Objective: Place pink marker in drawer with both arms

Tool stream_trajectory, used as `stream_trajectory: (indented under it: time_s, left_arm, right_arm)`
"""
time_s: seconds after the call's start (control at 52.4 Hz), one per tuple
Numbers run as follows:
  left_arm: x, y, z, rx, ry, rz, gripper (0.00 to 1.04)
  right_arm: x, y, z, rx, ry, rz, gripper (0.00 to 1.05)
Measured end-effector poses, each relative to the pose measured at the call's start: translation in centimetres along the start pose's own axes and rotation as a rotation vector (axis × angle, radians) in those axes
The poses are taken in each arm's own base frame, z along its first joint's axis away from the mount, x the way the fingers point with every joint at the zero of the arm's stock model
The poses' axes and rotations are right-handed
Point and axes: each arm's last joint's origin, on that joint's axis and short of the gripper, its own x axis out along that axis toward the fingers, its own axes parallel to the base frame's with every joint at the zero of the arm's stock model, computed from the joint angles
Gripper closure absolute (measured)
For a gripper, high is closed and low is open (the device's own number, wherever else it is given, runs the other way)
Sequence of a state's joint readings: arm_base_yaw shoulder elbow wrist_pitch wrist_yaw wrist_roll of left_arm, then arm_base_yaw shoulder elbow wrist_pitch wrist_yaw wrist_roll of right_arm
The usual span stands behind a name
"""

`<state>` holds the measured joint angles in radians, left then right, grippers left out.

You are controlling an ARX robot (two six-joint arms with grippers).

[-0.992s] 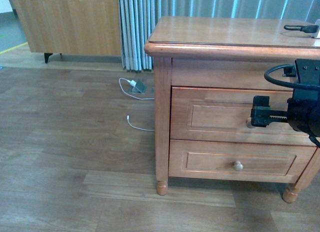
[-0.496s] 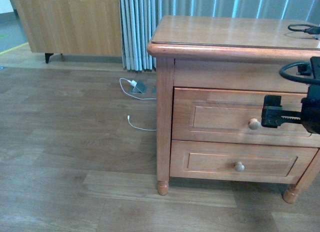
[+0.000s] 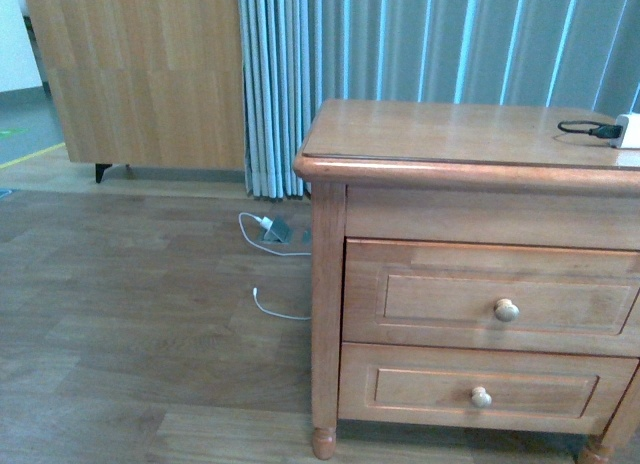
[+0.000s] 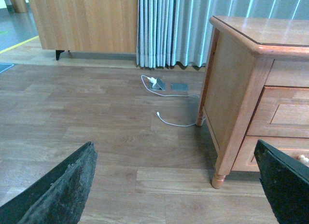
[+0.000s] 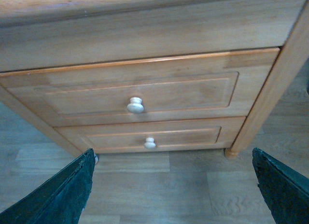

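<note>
The pink marker is out of view in every picture. The drawer (image 3: 490,296) is the upper one of the wooden cabinet (image 3: 325,314) and stands closed, its round knob (image 3: 506,310) showing. Neither arm appears in the front view. My right gripper (image 5: 174,195) is open and empty, hanging over the floor a short way in front of the drawer (image 5: 145,96) and its knob (image 5: 135,105). My left gripper (image 4: 174,195) is also open and empty above the floor, off the cabinet's left side, with an edge of the drawer (image 4: 285,113) in sight.
A lower drawer (image 3: 480,389) sits under the top one. A black cable (image 3: 585,129) and a white object (image 3: 628,130) lie on the cabinet top. A white cable (image 3: 275,306) and a floor socket (image 3: 275,227) lie left of the cabinet. Curtains (image 3: 430,44) and a wooden panel (image 3: 140,74) stand behind.
My right gripper, which stood at the top drawer's knob, has drawn back to the right and left the front view. The front view has shifted upward, showing more curtain.
</note>
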<state>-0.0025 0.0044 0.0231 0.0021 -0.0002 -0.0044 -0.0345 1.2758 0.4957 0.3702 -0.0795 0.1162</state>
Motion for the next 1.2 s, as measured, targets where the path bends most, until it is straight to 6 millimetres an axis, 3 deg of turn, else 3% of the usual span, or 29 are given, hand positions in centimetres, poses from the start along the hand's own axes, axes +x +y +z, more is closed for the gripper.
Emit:
stream_trajectory:
  time_s: [0.095, 0.324, 0.439, 0.572, 0.725, 1.068, 1.106, 1.201]
  left_arm:
    - [0.0, 0.0, 0.0, 0.0, 0.0, 0.0, 0.06]
    - [0.0, 0.0, 0.0, 0.0, 0.0, 0.0, 0.06]
    - [0.0, 0.0, 0.0, 0.0, 0.0, 0.0, 0.06]
    - [0.0, 0.0, 0.0, 0.0, 0.0, 0.0, 0.06]
    - [0.0, 0.0, 0.0, 0.0, 0.0, 0.0, 0.06]
    - [0.0, 0.0, 0.0, 0.0, 0.001, 0.0, 0.06]
    - [0.0, 0.0, 0.0, 0.0, 0.001, 0.0, 0.06]
    - [0.0, 0.0, 0.0, 0.0, 0.001, 0.0, 0.06]
  right_arm:
    - [-3.5, -0.6, -0.7, 0.008, 0.01, 0.019, 0.08]
    - [-9.5, -2.1, -2.6, 0.061, -0.021, 0.001, 0.08]
    - [-10.6, -2.4, -2.6, 0.067, -0.068, -0.026, 0.08]
    - [-10.5, -2.4, -2.8, 0.066, -0.065, -0.025, 0.09]
    - [-10.7, -1.9, -3.8, -0.099, -0.386, -0.03, 0.37]
    - [-11.3, -0.5, -5.7, -0.125, -0.409, -0.051, 0.99]
    - [-11.3, -0.2, -5.8, -0.125, -0.41, -0.055, 1.04]
    - [-11.5, 0.3, -6.2, -0.135, -0.41, -0.02, 1.03]
